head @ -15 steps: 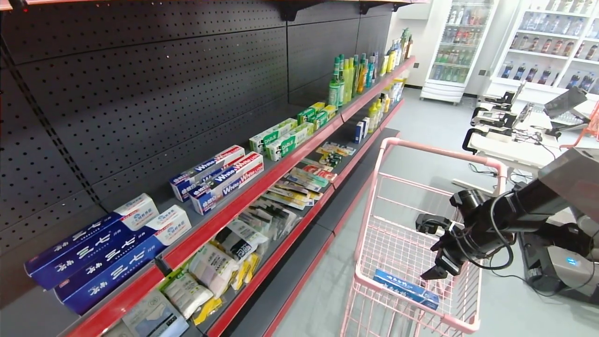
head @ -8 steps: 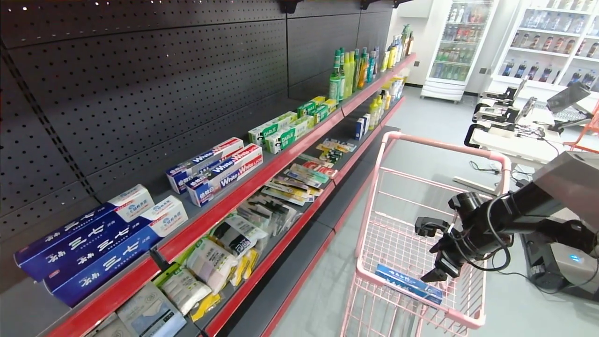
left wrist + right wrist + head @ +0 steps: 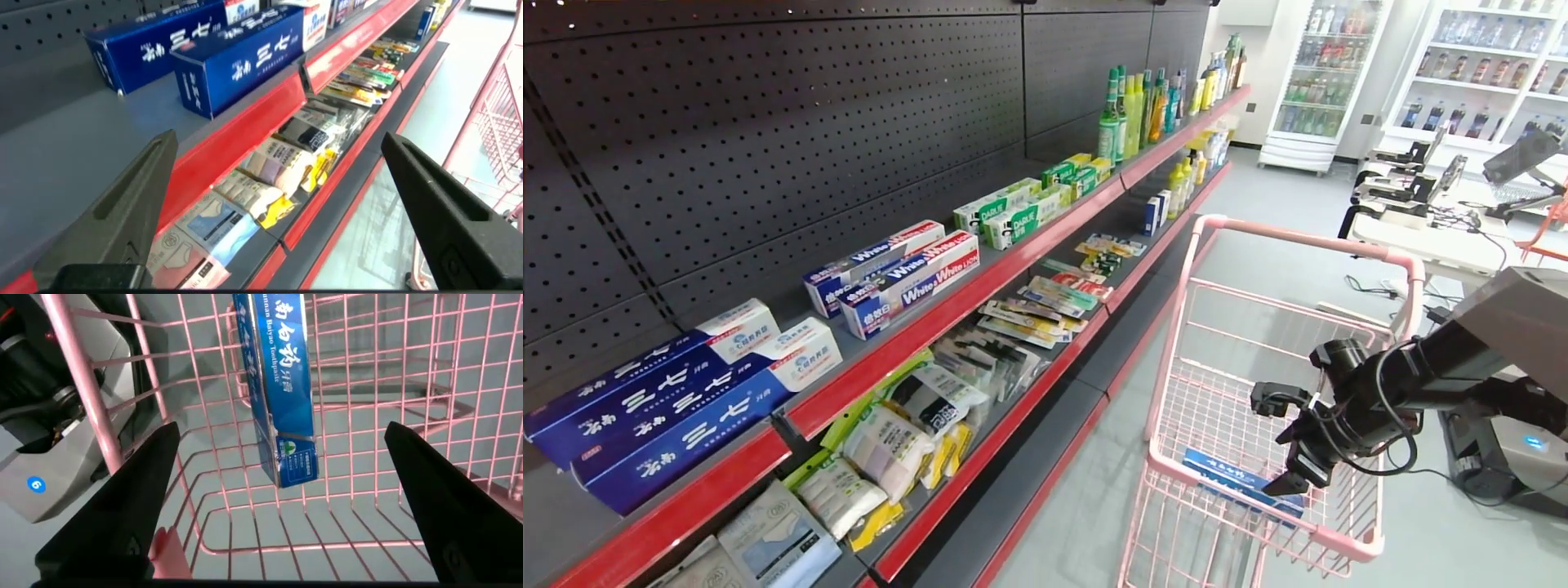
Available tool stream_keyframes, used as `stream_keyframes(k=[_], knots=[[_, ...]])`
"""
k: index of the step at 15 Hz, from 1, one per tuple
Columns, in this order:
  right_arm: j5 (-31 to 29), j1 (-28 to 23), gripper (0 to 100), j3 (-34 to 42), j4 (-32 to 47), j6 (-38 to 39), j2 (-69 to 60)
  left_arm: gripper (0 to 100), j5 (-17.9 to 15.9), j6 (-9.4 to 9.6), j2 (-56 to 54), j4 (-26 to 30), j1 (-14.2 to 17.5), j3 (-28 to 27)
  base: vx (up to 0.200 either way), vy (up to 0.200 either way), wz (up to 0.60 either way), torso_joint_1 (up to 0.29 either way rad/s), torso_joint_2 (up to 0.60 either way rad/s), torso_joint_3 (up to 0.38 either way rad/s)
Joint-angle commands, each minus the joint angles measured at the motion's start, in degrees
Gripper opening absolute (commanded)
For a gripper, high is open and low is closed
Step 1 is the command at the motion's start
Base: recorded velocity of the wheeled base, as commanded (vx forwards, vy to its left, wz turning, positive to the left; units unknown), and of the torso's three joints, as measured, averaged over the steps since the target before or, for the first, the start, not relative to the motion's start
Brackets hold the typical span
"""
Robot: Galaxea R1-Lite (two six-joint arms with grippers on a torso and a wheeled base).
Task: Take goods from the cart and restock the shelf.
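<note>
Above cart (image 3: pixel 1307 242), right gripper (image 3: pixel 1278 441) spread wide, seemingly not touching blue box (image 3: pixel 284 392)

A shop: left of the right claw (image 3: pixel 1292 480) run red-edged black pegboard shelves (image 3: pixel 849 122) of boxed toothpaste (image 3: pixel 907 276) and green and yellow plastic bottles (image 3: pixel 1129 114). A pink wire shopping cart (image 3: pixel 1307 240) surrounds the claw, and glass-door drink fridges (image 3: pixel 1311 82) stand far beyond it.

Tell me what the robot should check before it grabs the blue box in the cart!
1. Right jaws open: ok.
2. Blue box lined up between them: ok.
3. Jaws down around the box: not ok, they hang above it.
4. Nothing lying on the box: ok.
5. Cart wires out of the jaws' way: cannot tell.
6. Free room on the shelf: ok.
</note>
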Motion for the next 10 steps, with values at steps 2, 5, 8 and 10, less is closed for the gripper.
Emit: stream_keyframes(k=[2, 5, 8, 10], knots=[[-0.1, -0.1, 100, -0.1, 0.0, 0.0, -0.2, 100, 0.0, -0.01, 0.0, 0.0, 0.0, 0.0, 0.0, 0.0, 0.0, -0.161, 0.36, 0.195], [-0.1, -0.1, 100, -0.4, 0.1, -0.9, 0.1, 100, 0.0, -0.01, 0.0, 0.0, 0.0, 0.0, 0.0, 0.0, 0.0, -0.162, 0.37, 0.211], [0.0, -0.1, 100, -0.5, -0.1, -1.3, 0.8, 100, 0.0, -0.01, 0.0, 0.0, 0.0, 0.0, 0.0, 0.0, 0.0, -0.201, 0.44, 0.248], [0.2, -0.2, 100, -1.6, 0.0, -1.3, 2.2, 100, 0.1, -0.01, 0.0, 0.0, 0.0, 0.0, 0.0, 0.0, 0.0, -0.107, 0.24, 0.137]])
